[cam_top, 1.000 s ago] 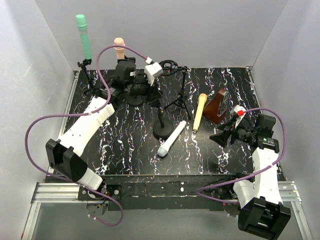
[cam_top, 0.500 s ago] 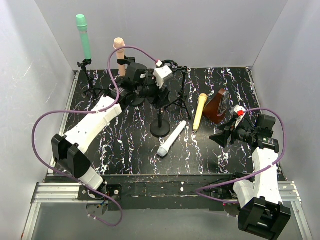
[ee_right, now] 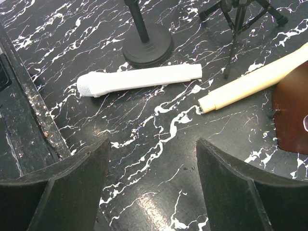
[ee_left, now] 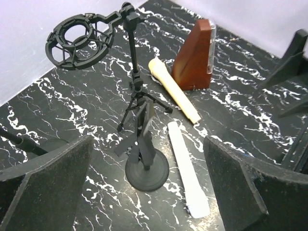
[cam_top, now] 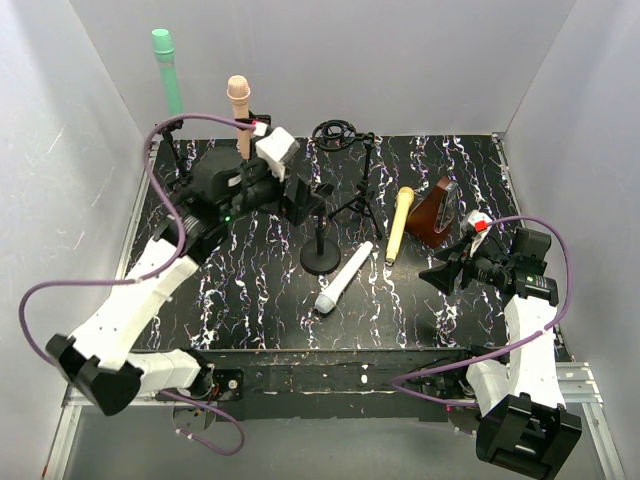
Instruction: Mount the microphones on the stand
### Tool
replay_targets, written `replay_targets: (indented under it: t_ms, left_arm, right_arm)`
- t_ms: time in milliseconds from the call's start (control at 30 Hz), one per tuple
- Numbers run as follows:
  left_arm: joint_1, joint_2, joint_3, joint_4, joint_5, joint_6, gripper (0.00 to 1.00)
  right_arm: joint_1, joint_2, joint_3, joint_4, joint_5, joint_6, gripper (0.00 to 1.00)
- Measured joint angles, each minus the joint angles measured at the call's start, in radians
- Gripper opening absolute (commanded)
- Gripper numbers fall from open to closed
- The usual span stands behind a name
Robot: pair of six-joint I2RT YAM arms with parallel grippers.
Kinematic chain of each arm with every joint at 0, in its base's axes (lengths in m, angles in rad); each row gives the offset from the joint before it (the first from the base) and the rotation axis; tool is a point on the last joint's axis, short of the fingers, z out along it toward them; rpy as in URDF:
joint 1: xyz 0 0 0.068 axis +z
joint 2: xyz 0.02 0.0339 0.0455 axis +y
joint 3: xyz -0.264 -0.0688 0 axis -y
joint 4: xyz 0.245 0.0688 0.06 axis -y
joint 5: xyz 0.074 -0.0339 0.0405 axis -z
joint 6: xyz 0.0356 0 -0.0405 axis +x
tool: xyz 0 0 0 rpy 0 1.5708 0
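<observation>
The mint green microphone (cam_top: 166,72) stands upright in a clip stand at the back left. Beside it the peach-pink microphone (cam_top: 239,112) stands upright in another stand. The white microphone (cam_top: 343,278) (ee_left: 187,175) (ee_right: 139,79) and the yellow microphone (cam_top: 399,225) (ee_left: 173,90) (ee_right: 252,81) lie flat on the black marbled table. A round-base stand (cam_top: 321,256) (ee_left: 147,169) holds nothing. My left gripper (cam_top: 299,200) (ee_left: 148,161) is open and empty, just right of the pink microphone and facing that stand. At the right my right gripper (cam_top: 446,272) (ee_right: 154,187) hangs open and empty over bare table.
A tripod stand (cam_top: 360,200) (ee_left: 136,91) carries a ring-shaped shock mount (cam_top: 335,133) (ee_left: 76,39). The brown wedge (cam_top: 436,211) (ee_left: 195,55) (ee_right: 293,113) sits right of the yellow microphone. White walls close in the back and both sides.
My left gripper opened, let go of the peach-pink microphone and rose a little. That microphone stays upright in its stand. The right arm has not moved.
</observation>
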Motion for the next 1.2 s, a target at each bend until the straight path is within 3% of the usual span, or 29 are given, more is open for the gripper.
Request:
replay_targets:
  t_ms: [200,600,933,1200]
  left_arm:
    - [0.000,-0.180,-0.134,0.007,-0.005,-0.084,0.98]
    - [0.000,-0.470,-0.545,0.008,-0.027,-0.317,0.98]
    - [-0.006,-0.426,-0.801,0.185,-0.008,-0.520,0.97]
    - [-0.147,-0.344,-0.899,0.369,-0.064,-0.536,0.97]
  right_arm:
    - [0.000,0.000,0.000,0.000,0.000,0.000,0.79]
    - [0.000,0.001,0.000,0.000,0.005,0.000,0.79]
    - [0.000,0.008,-0.006,0.005,0.008,0.000,0.79]
    - [0.000,0.018,-0.013,0.008,0.015,0.000,0.79]
